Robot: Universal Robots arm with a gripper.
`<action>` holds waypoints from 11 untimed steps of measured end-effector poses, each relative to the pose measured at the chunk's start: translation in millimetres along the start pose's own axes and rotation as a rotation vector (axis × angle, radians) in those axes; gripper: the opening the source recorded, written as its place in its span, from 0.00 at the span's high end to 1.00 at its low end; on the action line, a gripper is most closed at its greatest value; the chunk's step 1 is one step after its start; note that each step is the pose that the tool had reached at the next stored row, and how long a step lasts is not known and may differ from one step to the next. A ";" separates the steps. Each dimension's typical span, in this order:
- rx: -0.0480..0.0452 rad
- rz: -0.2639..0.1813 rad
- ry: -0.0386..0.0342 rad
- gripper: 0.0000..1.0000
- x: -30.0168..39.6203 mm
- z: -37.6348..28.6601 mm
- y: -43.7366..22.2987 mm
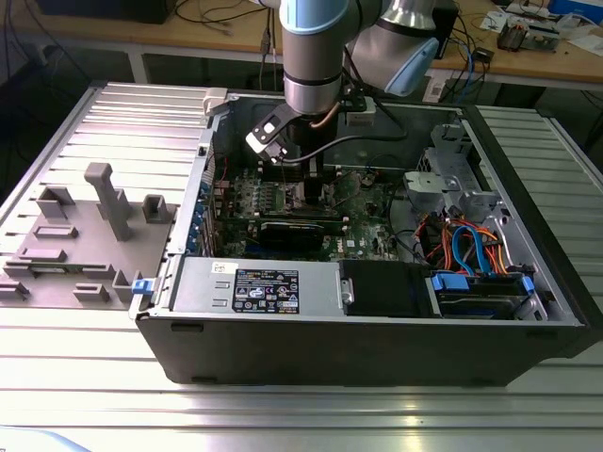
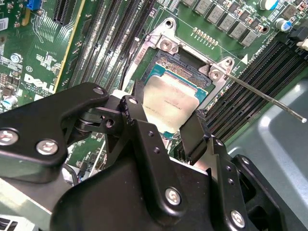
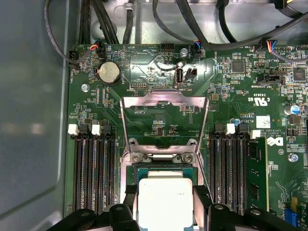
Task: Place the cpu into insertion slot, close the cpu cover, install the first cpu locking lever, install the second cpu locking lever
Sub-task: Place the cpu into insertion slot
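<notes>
The chip (image 3: 166,202) has a dull, brushed silver metal top. The cover (image 3: 144,101) is thin bare bright metal, like the rim of the socket (image 3: 163,155). The circuit board (image 3: 231,96) is green and slightly glossy. The gripper (image 2: 166,108) is matt black, with shiny metal screws (image 2: 172,196). The case (image 1: 377,348) is dark matt painted metal on a ribbed pale metal table (image 1: 94,395).

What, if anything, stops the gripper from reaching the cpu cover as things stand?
Probably not reachable just now: the gripper is shut on the cpu over the insertion slot, so it is occupied. The way itself looks free; the cpu cover stands swung open just beyond the slot, with nothing between.
</notes>
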State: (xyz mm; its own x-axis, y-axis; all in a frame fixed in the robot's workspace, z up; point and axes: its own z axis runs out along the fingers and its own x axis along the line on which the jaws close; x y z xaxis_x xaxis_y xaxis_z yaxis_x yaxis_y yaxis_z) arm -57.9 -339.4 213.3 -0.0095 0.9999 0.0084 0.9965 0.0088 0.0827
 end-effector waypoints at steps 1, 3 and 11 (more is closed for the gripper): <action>0.0002 0.000 -0.0044 0.46 0.2 5.6 -1.5; 0.0005 0.000 -0.0053 0.46 0.3 10.9 -2.4; 0.0003 0.000 -0.0058 0.46 0.4 12.3 -3.1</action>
State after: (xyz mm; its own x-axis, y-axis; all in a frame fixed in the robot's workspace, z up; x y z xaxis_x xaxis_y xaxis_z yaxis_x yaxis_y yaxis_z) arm -60.0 -338.8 200.8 -0.0088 1.0000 0.0026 0.9966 0.0086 0.0824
